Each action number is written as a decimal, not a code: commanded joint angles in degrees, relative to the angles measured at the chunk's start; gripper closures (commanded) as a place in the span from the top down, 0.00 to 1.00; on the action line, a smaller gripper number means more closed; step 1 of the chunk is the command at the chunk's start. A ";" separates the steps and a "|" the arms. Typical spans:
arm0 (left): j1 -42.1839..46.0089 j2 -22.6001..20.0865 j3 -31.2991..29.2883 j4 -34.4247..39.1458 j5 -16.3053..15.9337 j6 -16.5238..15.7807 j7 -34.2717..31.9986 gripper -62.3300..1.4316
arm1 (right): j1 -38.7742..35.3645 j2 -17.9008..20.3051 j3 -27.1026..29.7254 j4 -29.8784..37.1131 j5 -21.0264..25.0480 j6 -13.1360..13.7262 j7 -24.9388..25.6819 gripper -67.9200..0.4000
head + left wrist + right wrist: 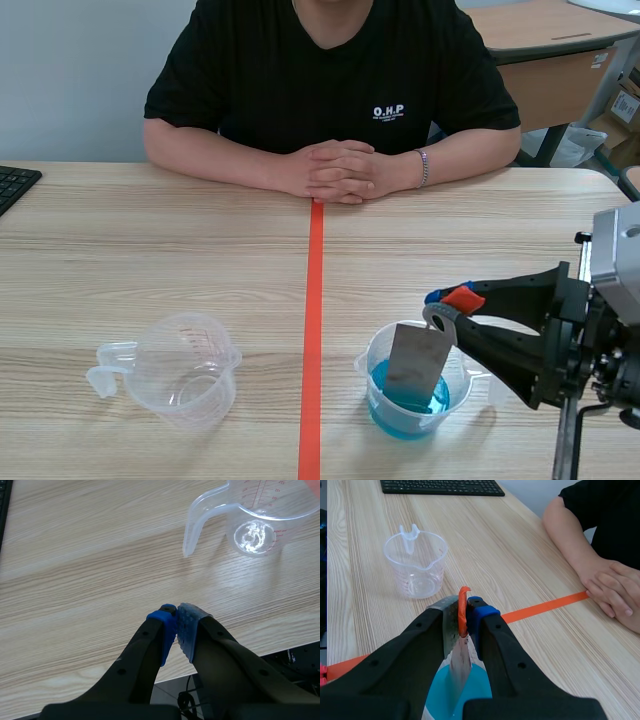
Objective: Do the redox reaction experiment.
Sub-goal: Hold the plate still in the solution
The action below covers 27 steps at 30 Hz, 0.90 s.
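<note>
Scene view, lower right of frame: the right gripper (445,305) comes in from the right edge, fingers closed down on the top edge of a grey metal strip (414,362). An orange-red tab (463,297) sticks out at the clamped end. The strip hangs slightly tilted, its lower end inside the clear cup (371,362), which holds blue liquid (436,402). The lower edge sits at the liquid (depth of immersion cannot be read from here). The cup stands just right of the orange tape line (313,330).

Right wrist view: the right gripper (464,612) has the strip (460,666) pinched between its pads, and the blue liquid (476,686) is directly below the fingers.

Lower left of scene view: an empty measuring cup (187,368) stands upright on the table (150,260), handle toward the left edge, well apart from the blue cup.

Left wrist view: the left gripper (177,629) has its pads pressed together with nothing between them, over bare wood. The empty measuring cup (252,520) is ahead of it, not touching.

Top centre: a person's clasped hands (335,172) rest on the table at the far end of the tape line. A keyboard (14,185) sits at the left edge.
</note>
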 commanded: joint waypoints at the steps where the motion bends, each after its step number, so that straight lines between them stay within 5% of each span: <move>1: 0.28 -0.33 0.28 0.46 -0.35 0.09 -0.94 0.09 | -0.48 0.48 1.25 0.96 0.02 0.28 0.17 0.03; 24: 0.28 -0.33 0.28 0.46 -0.33 0.11 -0.94 0.09 | -12.09 2.38 16.00 17.62 0.92 2.27 0.02 0.03; 27: 0.28 -0.33 0.28 0.46 -0.33 0.11 -0.94 0.09 | -13.00 2.38 18.29 19.67 2.29 4.24 -0.22 0.03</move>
